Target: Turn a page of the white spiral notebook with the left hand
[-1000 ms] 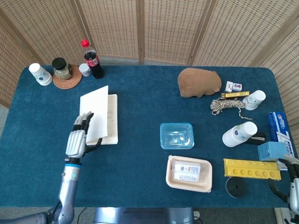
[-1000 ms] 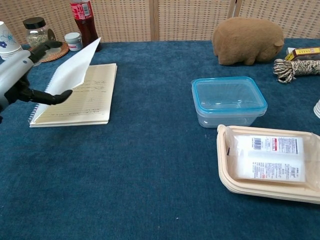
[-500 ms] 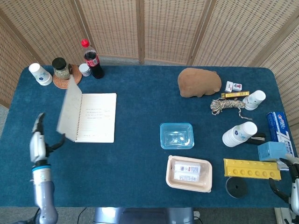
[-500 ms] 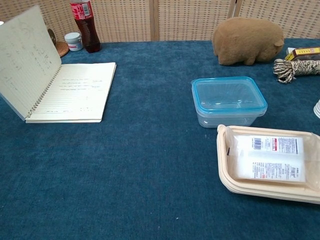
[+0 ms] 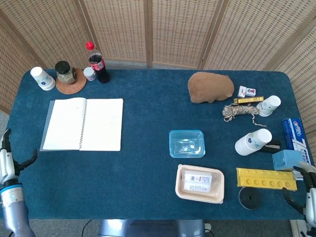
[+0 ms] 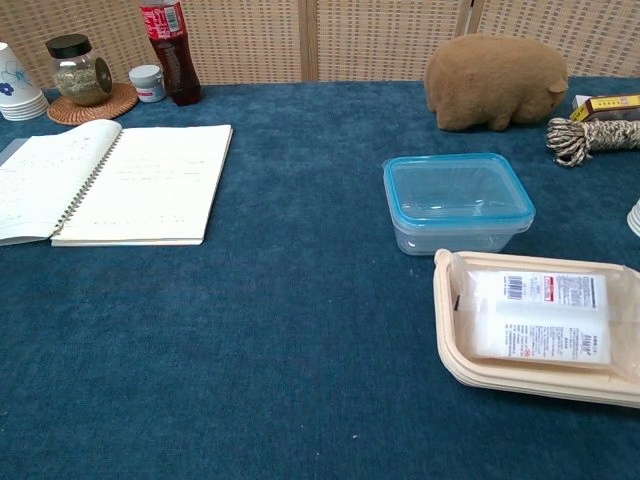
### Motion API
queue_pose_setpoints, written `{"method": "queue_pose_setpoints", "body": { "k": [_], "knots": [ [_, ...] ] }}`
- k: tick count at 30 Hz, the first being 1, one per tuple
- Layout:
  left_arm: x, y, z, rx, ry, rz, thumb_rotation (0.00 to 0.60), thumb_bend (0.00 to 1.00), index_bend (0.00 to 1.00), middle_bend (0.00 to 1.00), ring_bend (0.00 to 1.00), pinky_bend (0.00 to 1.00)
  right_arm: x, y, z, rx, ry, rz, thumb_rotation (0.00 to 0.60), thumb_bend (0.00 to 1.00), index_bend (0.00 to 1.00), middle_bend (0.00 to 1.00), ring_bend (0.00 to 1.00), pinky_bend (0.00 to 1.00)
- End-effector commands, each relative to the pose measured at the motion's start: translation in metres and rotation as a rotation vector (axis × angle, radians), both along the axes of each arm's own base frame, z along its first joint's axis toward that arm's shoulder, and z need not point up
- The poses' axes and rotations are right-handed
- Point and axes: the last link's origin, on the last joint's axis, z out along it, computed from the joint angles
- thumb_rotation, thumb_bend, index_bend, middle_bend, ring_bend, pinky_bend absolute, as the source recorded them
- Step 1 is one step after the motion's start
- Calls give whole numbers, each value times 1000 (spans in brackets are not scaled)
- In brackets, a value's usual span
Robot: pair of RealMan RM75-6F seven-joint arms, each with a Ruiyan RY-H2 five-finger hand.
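Observation:
The white spiral notebook (image 5: 83, 124) (image 6: 110, 182) lies open and flat on the left side of the blue table, its turned page down on the left of the spiral. My left hand (image 5: 8, 162) hovers near the table's left edge, well below and left of the notebook, holding nothing, fingers apart. My right hand (image 5: 307, 192) shows only partly at the lower right corner of the head view, holding nothing. Neither hand appears in the chest view.
A cola bottle (image 5: 98, 62), jar on a coaster (image 5: 66, 74) and paper cup (image 5: 42, 78) stand behind the notebook. A clear blue-rimmed box (image 5: 187, 143), a beige tray (image 5: 199, 183), a brown plush (image 5: 211, 87), rope (image 5: 239, 112), cups and a yellow block (image 5: 265, 178) fill the right half.
The lifted page has swung fully over and now lies flat on the left. My left hand has let go and drawn back to the left, near the table edge.

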Motion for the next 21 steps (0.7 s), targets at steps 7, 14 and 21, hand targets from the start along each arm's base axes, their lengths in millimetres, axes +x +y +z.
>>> {"method": "queue_pose_setpoints", "body": {
  "k": [7,14,21],
  "knots": [
    [11,-45,17,-328,324,-196,600,281,0,39,0,0,6,-12,-6,50,13,-1,600,286,241,225,167,269],
    [19,-66,17,-378,487,-272,600,282,23,41,0,0,12,-25,-11,58,40,-11,600,284,240,225,165,269],
    [21,-83,11,-344,523,-315,600,283,30,52,0,0,17,-35,-19,69,63,-1,600,285,238,225,157,268]
  ]
}}
